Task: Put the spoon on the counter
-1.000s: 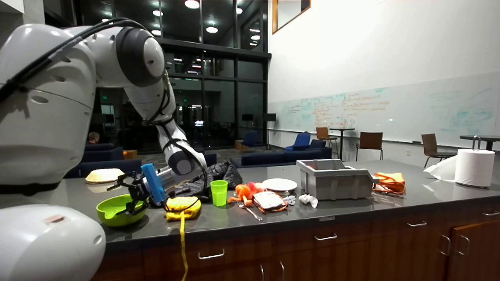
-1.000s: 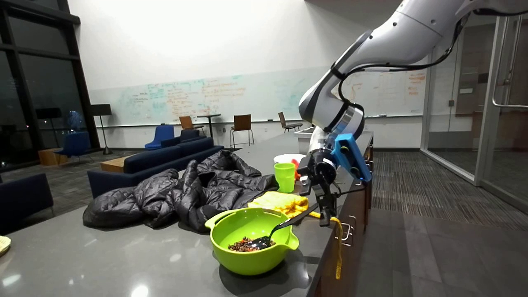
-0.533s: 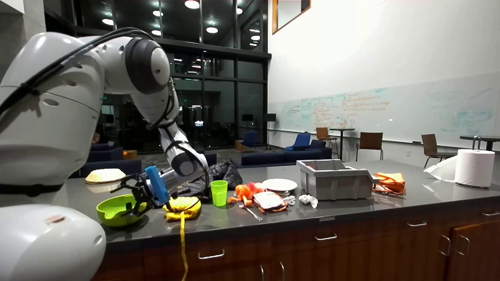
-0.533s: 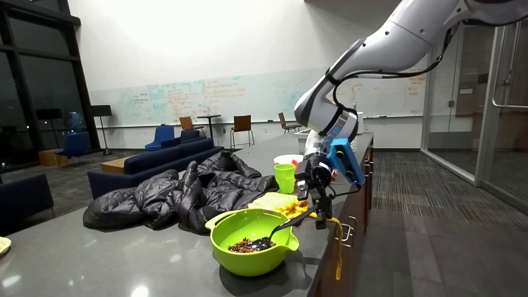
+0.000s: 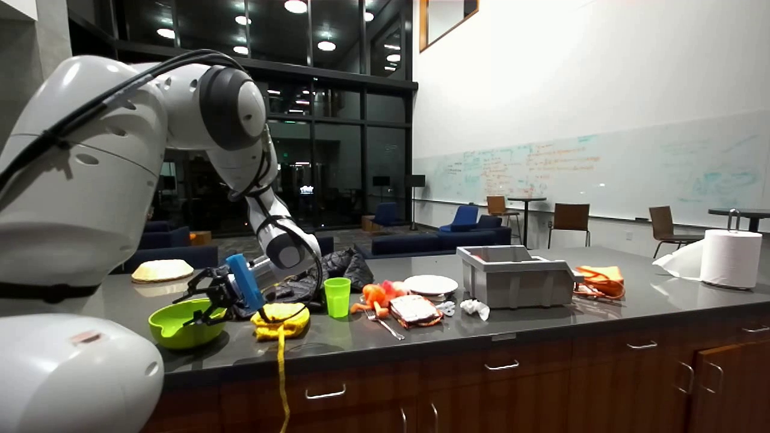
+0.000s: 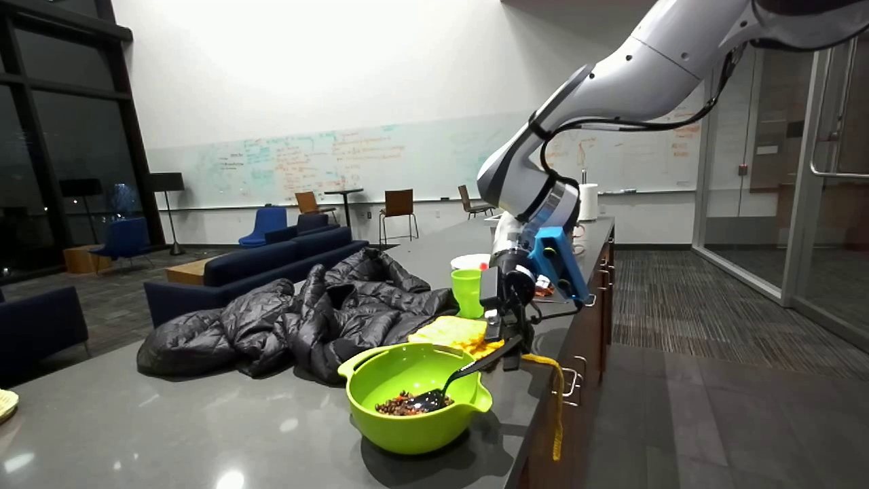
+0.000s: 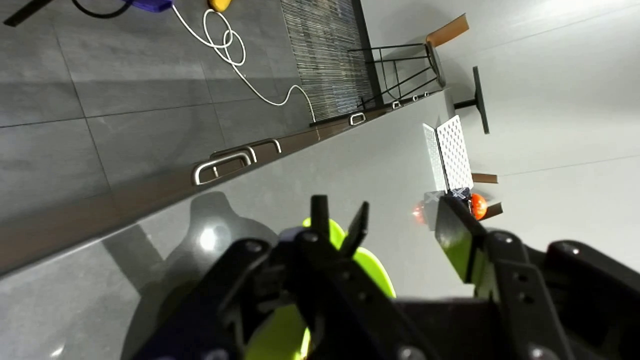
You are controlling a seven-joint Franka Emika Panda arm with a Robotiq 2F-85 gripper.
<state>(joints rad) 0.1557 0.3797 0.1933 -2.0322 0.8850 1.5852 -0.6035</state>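
Nearest in an exterior view, a green bowl [image 6: 407, 435] stands on the grey surface [image 6: 170, 421]. A black spoon [image 6: 468, 370] sits head-down in the bowl's dark contents [image 6: 397, 405], handle slanting over its rim. Claw [image 6: 502, 350] near the bowl, fingers spread apart; handle contact cannot be confirmed. Beyond the bowl: yellow cloth [image 6: 448, 331], green cup [image 6: 467, 292], white plate [image 6: 465, 261].

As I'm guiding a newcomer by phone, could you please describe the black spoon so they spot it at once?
On the long dark grey counter, find the lime-green bowl near the puffy black jacket. The spoon leans in it, slanting out over the rim. Unlike the silvery fork lying farther along the counter, it is black and tilted.
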